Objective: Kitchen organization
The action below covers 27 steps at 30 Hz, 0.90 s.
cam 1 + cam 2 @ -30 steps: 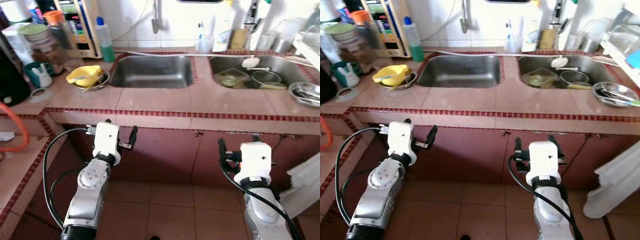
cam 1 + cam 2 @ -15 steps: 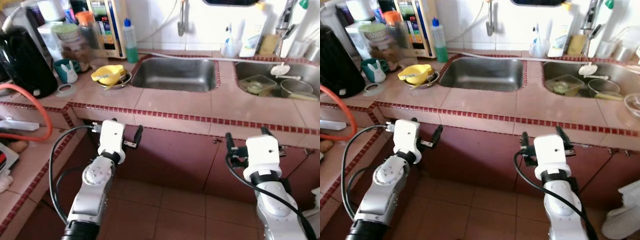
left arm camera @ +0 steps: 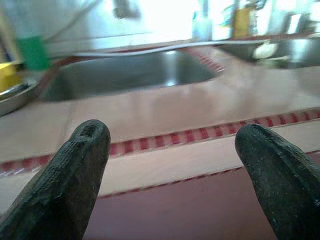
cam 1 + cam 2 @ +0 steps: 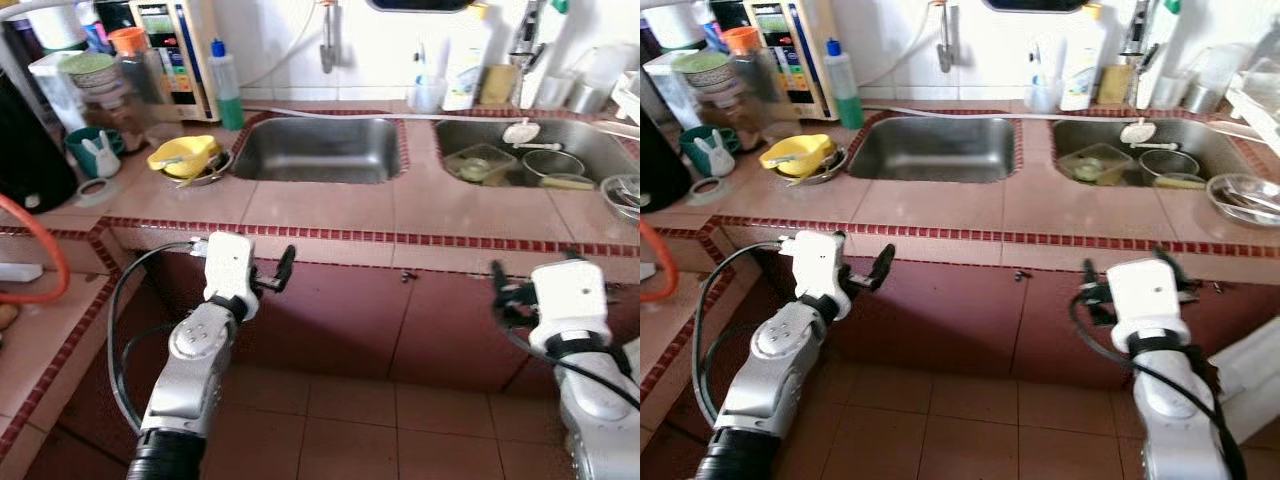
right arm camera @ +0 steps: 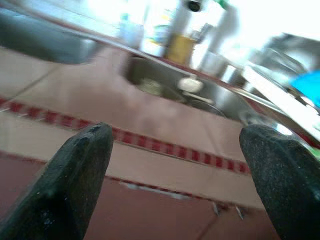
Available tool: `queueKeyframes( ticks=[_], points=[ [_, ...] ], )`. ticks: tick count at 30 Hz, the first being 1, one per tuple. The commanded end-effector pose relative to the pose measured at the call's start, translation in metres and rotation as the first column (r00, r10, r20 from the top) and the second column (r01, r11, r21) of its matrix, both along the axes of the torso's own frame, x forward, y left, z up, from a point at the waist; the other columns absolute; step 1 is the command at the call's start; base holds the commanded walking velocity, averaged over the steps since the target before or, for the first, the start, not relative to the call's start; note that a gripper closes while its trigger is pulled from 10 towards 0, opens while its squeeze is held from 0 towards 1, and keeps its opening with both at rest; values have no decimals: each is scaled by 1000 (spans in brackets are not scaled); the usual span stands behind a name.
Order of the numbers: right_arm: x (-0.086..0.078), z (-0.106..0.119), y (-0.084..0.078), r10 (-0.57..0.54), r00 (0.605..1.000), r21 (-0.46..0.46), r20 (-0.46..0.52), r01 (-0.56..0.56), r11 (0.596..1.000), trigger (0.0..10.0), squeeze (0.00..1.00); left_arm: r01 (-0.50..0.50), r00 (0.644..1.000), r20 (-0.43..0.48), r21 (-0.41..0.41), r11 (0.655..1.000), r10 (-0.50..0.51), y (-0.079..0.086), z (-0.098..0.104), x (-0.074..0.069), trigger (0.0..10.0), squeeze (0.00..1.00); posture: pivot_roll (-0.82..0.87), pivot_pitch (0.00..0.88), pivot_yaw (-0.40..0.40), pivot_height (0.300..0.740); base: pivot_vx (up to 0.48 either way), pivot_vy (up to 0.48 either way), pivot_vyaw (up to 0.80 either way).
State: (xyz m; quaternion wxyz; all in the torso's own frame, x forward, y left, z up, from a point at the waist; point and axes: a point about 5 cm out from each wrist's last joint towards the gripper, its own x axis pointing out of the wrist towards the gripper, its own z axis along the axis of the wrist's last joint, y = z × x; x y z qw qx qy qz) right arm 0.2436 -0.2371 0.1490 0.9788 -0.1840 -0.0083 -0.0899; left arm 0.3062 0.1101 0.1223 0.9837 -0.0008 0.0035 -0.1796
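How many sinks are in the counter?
2. The empty left sink sits under the tap, near the yellow bowl. The right sink holds dishes, and its far right end is in view.

a tiled counter (image 4: pixel 330 205) runs across the scene with two sinks set in it: the left sink (image 4: pixel 315 150) and, to its right, the right sink (image 4: pixel 520 150) holding dishes (image 4: pixel 545 162). left of the sinks a bowl (image 4: pixel 182 155) rests on the counter, with a bottle (image 4: pixel 228 72) behind it. cabinet doors (image 4: pixel 400 320) stand below the counter.
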Motion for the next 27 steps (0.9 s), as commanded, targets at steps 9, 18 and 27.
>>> queueKeyframes(
  ticks=[9, 18, 27],
  points=[
    [6, 7, 22, -50, 996, 121, 73, 41, 992, 10000, 0, -19, 999, -31, -27, 999, 18, 7, 0, 4, 10000, 0, 32, 0, 48, 740, 0, 0, 0],
    [9, 7, 33, -51, 996, 246, 73, 32, 969, 10000, 0, -15, 999, -42, -39, 999, 13, 3, 2, 5, 10000, 0, 30, 0, 38, 740, 0, 0, 0],
    [12, 7, 32, -53, 997, 275, 53, 37, 961, 10000, 0, -14, 999, -52, -42, 999, 11, 3, 0, 4, 10000, 0, 26, 0, 34, 740, 0, 327, 0]
  ],
)
